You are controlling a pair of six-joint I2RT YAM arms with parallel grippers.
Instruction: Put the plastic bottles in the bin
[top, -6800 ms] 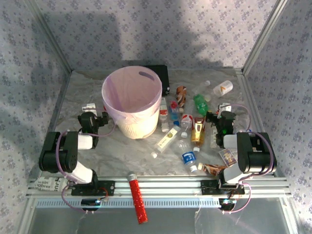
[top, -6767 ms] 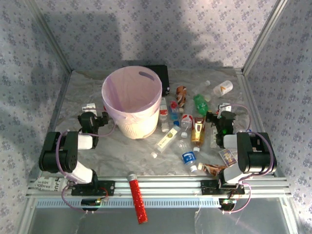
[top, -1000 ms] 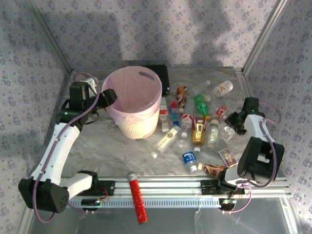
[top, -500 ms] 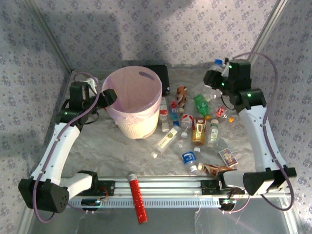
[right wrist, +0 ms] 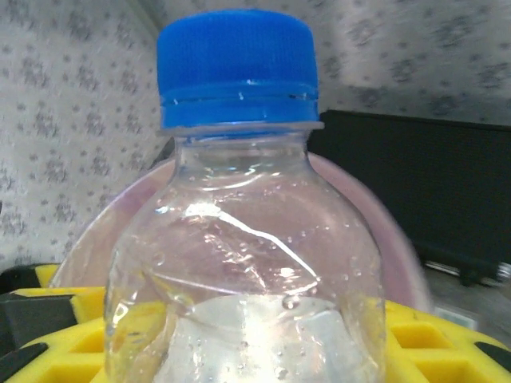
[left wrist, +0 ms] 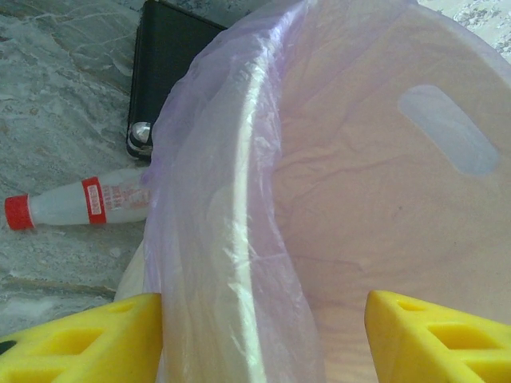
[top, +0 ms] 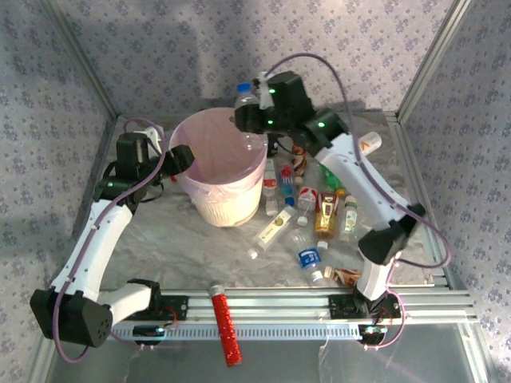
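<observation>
At upper centre, by the rim of the bin point(top: 219, 199), the blue-capped bottle point(right wrist: 239, 239) clamped in the right pincer point(top: 250, 118) is best carried inward before being released.

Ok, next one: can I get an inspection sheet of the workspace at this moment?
Surface: grey marbled sheet, creased.
Job's things: pink bin upright; blue-capped bottle held over its far rim; loose bottles lying right of it.
Clutter: red glittery tube on front rail; black box behind bin.
Grippers: left gripper astride bin rim, grip unclear; right gripper shut on the blue-capped bottle.
Cables: purple cable arching over right arm.
Surroundings: patterned walls.
</observation>
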